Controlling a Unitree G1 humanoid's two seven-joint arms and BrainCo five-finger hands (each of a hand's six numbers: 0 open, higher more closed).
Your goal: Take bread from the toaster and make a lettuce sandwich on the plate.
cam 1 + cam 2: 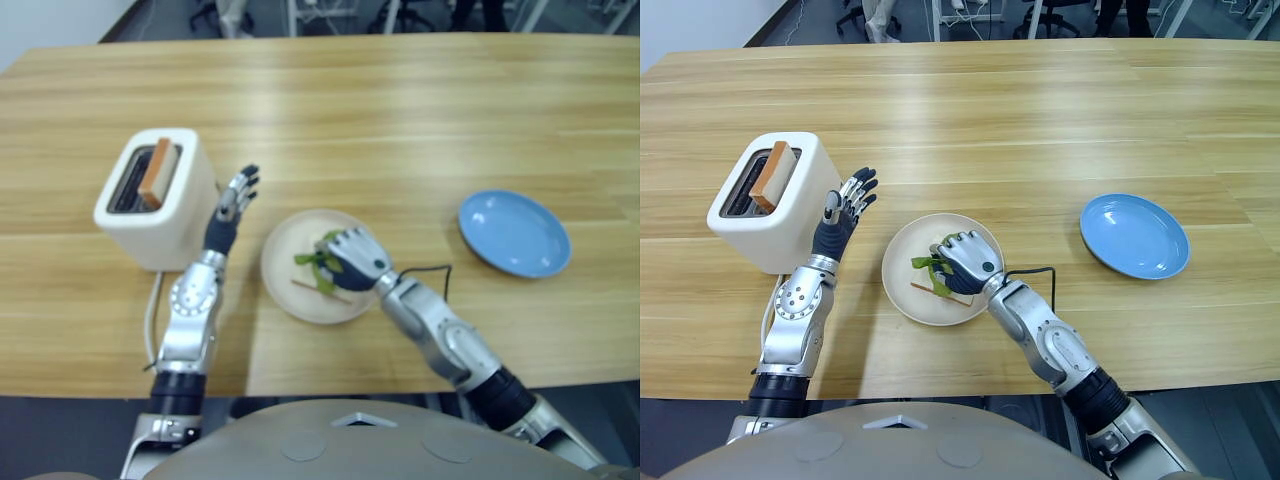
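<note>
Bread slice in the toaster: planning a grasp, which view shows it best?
Right eye view: the bread slice shows more of its broad face above the slot of the toaster. The left eye view shows the same slice narrower, more edge-on.

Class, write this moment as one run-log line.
toaster: slice in slot | left robot hand: open, beside toaster | right robot hand: at lettuce on plate, grip unclear
</note>
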